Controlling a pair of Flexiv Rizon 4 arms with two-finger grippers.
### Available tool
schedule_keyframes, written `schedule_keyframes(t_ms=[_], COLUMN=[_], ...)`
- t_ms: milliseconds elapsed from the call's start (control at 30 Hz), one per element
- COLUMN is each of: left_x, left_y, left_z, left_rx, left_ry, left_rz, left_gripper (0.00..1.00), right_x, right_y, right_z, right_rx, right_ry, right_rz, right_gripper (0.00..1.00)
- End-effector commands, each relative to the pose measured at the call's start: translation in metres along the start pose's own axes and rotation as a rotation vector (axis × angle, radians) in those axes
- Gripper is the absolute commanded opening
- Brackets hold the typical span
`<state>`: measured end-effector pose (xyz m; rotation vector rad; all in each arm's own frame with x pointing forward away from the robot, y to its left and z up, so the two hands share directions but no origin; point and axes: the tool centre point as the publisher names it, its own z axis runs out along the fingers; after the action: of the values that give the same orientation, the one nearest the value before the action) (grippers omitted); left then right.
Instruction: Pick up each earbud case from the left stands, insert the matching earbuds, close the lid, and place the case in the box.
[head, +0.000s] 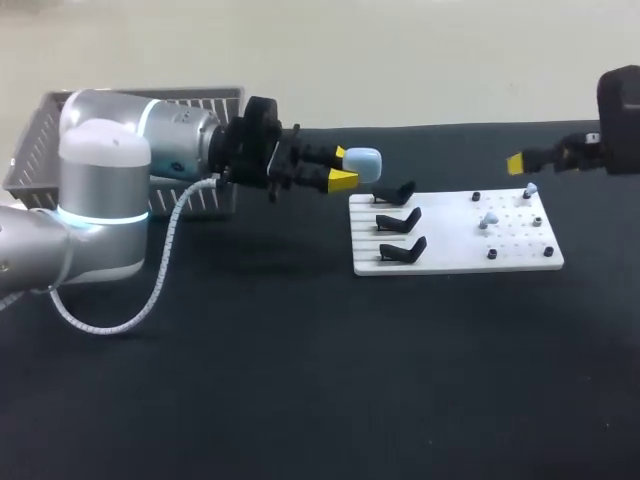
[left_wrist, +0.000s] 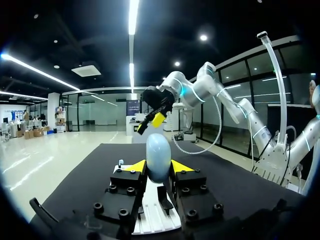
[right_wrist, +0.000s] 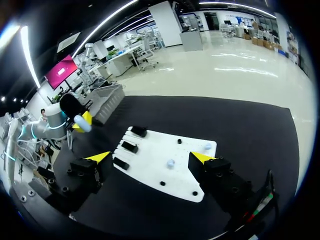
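Observation:
My left gripper (head: 340, 170) is shut on a pale blue, closed earbud case (head: 363, 160), held in the air just left of the white board (head: 455, 255). In the left wrist view the case (left_wrist: 158, 156) stands upright between the two yellow tips. Three black stands (head: 398, 219) on the board's left side are empty. Two pale earbuds (head: 489, 219) sit on pegs on its right side. My right gripper (head: 520, 163) hovers open above the board's far right corner; in its own view the open gripper (right_wrist: 151, 157) looks down on the board (right_wrist: 150, 150) and earbuds (right_wrist: 170, 163).
A grey slatted basket (head: 40, 140) stands at the table's far left, behind my left arm. Small black pegs (head: 492, 254) dot the board's right half. The black tabletop (head: 300, 380) spreads in front of the board.

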<state>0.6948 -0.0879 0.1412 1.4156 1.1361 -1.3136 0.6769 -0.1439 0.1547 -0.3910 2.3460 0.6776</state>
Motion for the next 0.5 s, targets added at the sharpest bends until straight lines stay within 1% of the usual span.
schedule_keyframes(t_ms=[33, 133, 267, 400, 500], left_x=[0.0, 0.0, 0.0, 0.0, 0.0], left_y=[0.001, 0.001, 0.001, 0.001, 0.001], left_z=[0.0, 0.0, 0.0, 0.0, 0.0], left_rx=[0.002, 0.002, 0.002, 0.002, 0.002], left_ry=[0.0, 0.0, 0.0, 0.0, 0.0], left_rz=[0.0, 0.0, 0.0, 0.0, 0.0], left_gripper=[0.0, 0.0, 0.0, 0.0, 0.0], right_x=[0.01, 0.014, 0.018, 0.018, 0.016], right_y=[0.024, 0.047, 0.075, 0.098, 0.112], right_z=[-0.017, -0.025, -0.027, -0.02, -0.011], right_rx=[-0.062, -0.084, -0.108, -0.135, -0.134], right_ry=[-0.011, 0.005, 0.036, 0.064, 0.071], right_rz=[-0.026, -0.048, -0.055, -0.067, -0.074], right_gripper=[1.0, 1.0, 1.0, 1.0, 1.0])
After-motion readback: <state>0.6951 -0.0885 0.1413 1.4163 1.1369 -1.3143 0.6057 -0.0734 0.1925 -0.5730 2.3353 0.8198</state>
